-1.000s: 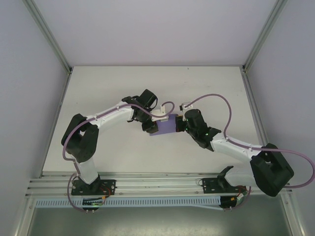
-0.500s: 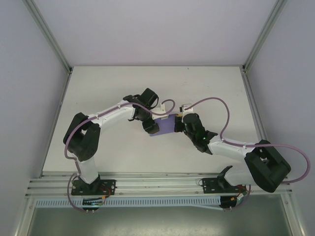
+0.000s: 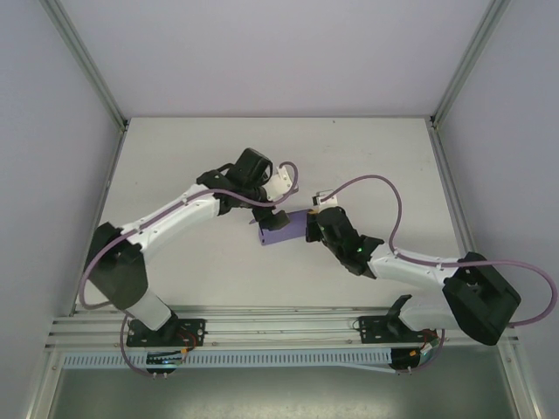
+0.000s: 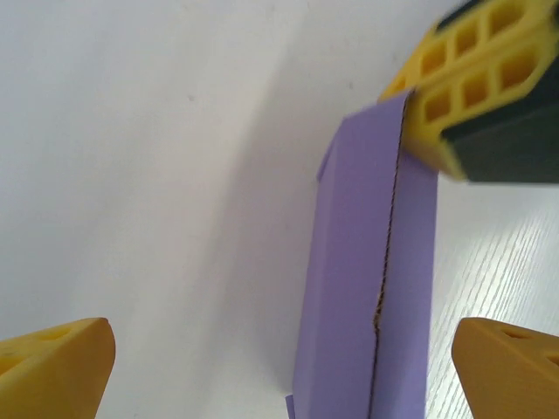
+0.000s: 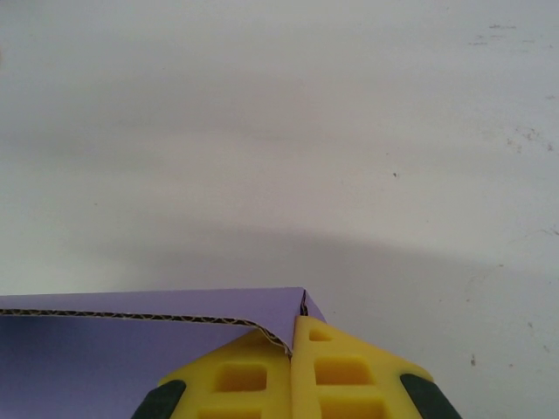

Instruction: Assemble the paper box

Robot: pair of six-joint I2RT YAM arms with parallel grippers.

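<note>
Top external view has the paper box (image 3: 281, 229) near the middle of the table (image 3: 175, 157), between the two arms. The right tool (image 3: 312, 229) is closed on its right end. In the right wrist view the yellow fingers sit pressed together over a corner of the purple board, so that tool is holding the box. The left tool (image 4: 286, 371) stands wide. Its two yellow fingertips (image 4: 61, 367) are far apart at the near corners of the left wrist view, with the box between them and touching neither. Whether the box rests on the table or hangs just above it, I cannot tell.

As for progress, the sheet looks already folded up into a narrow rectangular body with walls standing, so the main shaping seems done. A raw corrugated edge (image 4: 384, 262) runs along the length of the top face, which suggests one panel merely lies over another. A small flap (image 4: 289, 404) pokes out at the near end. My judgement is that tucking or closing the ends and seating that seam is what is left.

No brand, label or writing can be read anywhere on the purple board, the table or the arms.
</note>
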